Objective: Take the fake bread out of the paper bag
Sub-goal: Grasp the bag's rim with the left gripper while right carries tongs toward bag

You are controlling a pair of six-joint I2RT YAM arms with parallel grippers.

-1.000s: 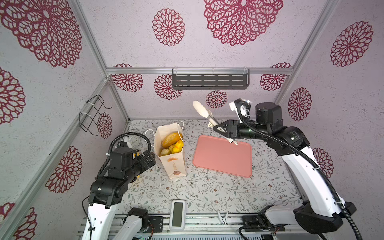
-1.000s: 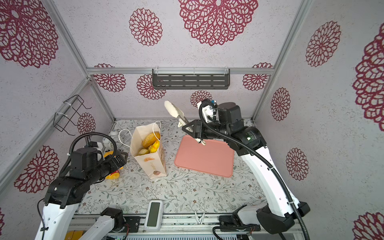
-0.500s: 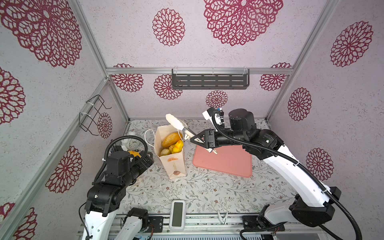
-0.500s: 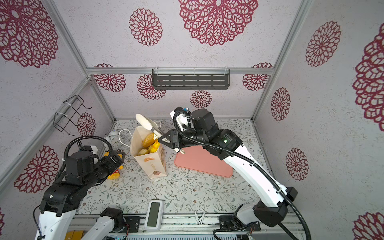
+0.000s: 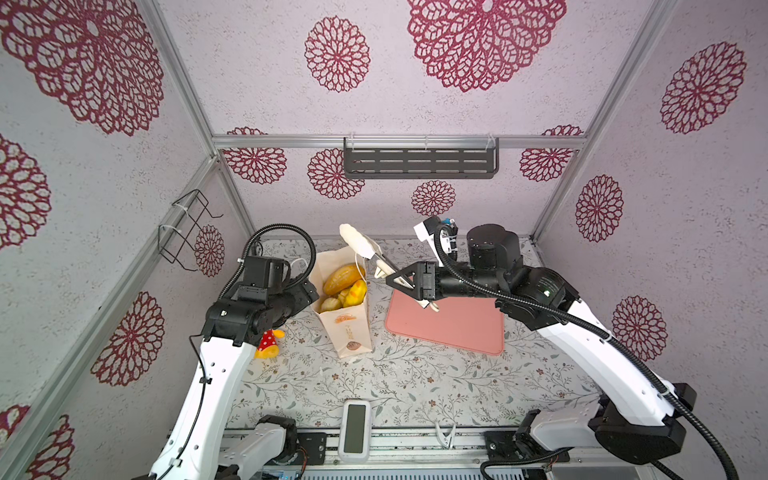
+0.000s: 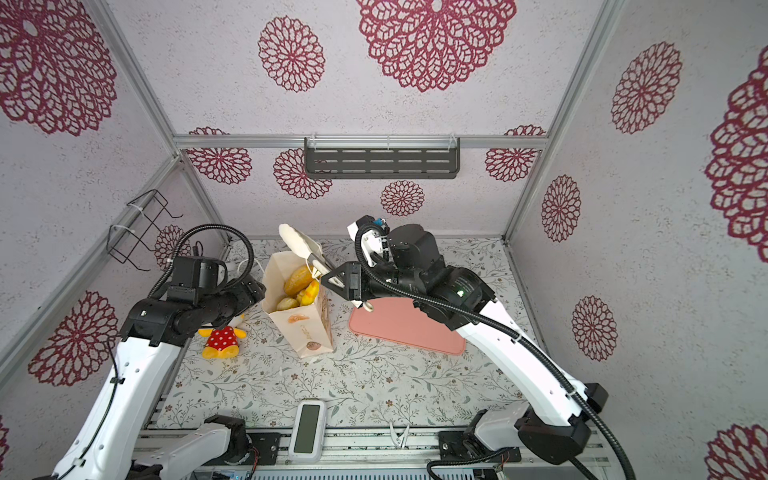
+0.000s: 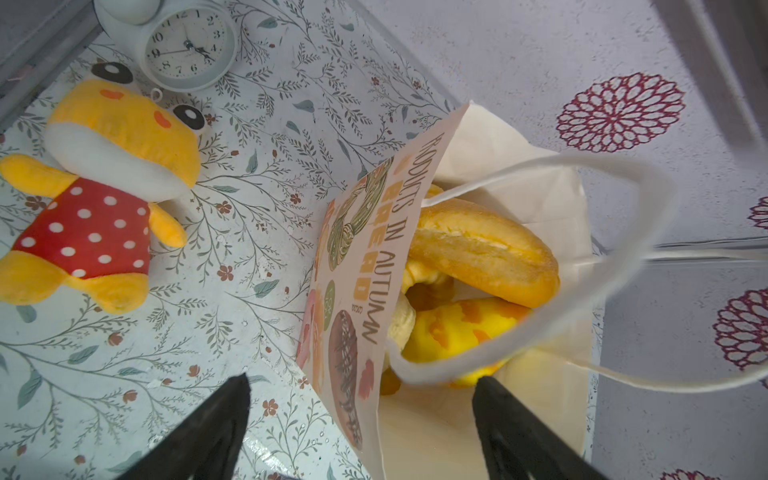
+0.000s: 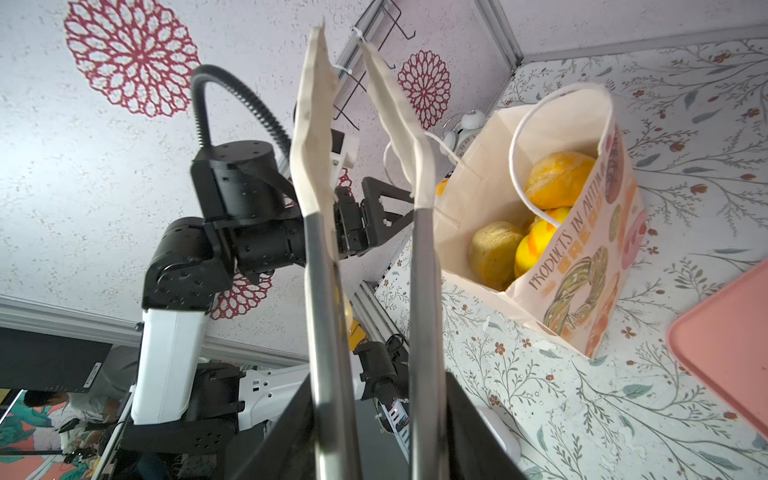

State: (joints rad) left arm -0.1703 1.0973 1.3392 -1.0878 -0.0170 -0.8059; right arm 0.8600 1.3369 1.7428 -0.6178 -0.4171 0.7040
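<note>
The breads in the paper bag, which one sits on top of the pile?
The long golden-brown loaf with the pale split crust; it lies above the yellow-orange bun and the duller round roll in the paper bag.

Paper bag [image 5: 349, 328] mouth open; cord handle [image 7: 658, 199] arcs across it; tongs [image 5: 359, 246] held up beside the bag.

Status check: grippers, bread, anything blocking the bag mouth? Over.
Left gripper open beside the paper bag. Right gripper shut on tongs, tips apart, outside the bag. Fake bread sits in the bag. Cord handle loops across the mouth.
</note>
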